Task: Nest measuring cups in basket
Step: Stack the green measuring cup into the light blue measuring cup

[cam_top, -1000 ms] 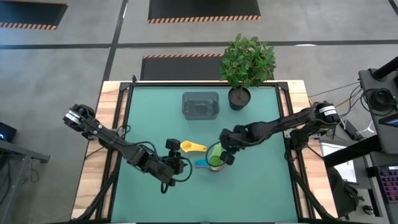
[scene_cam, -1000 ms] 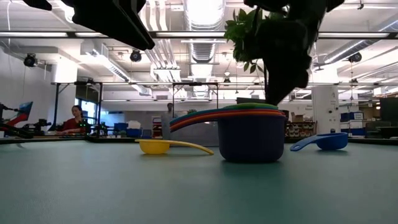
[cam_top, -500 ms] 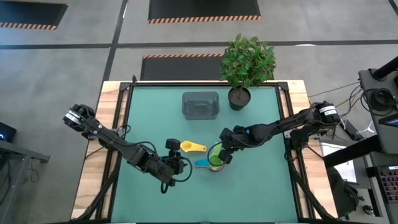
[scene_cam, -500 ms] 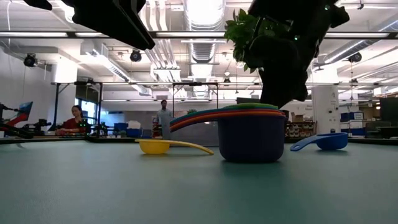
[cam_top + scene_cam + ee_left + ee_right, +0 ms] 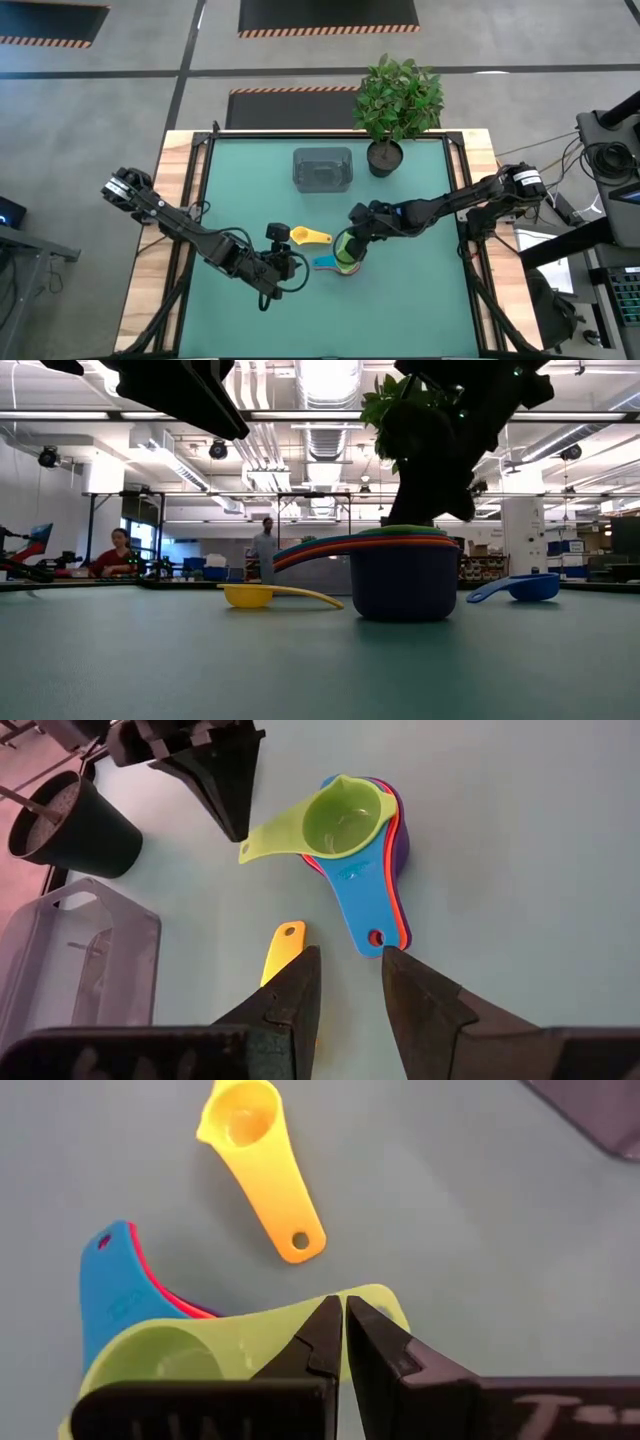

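A nested stack of measuring cups (image 5: 346,256) stands on the green table, with a green cup (image 5: 345,820) on top and blue, red and purple below it. A yellow cup (image 5: 310,237) lies to its left, and a small blue cup (image 5: 520,587) lies apart. The grey basket (image 5: 322,168) sits near the far edge. My right gripper (image 5: 350,238) is shut, with its tips (image 5: 343,1308) over the free end of the green cup's handle (image 5: 385,1308). My left gripper (image 5: 290,262) is open and hovers left of the stack, by the end of the blue handle (image 5: 372,932). My right gripper has its shut fingertips (image 5: 237,832) right at the free end of the green cup's handle (image 5: 250,850), coming from above and the table's right. I cannot tell whether they touch it. The green cup sits in the stack on the table.
A potted plant (image 5: 392,105) in a dark pot (image 5: 384,157) stands at the far edge, right of the basket. Bare green mat lies on the near half of the table. People (image 5: 118,553) are in the room behind the table.
My right gripper has moved a little toward the table's left, coming over the far side of the stack. The cups and my left gripper have stayed where they were.
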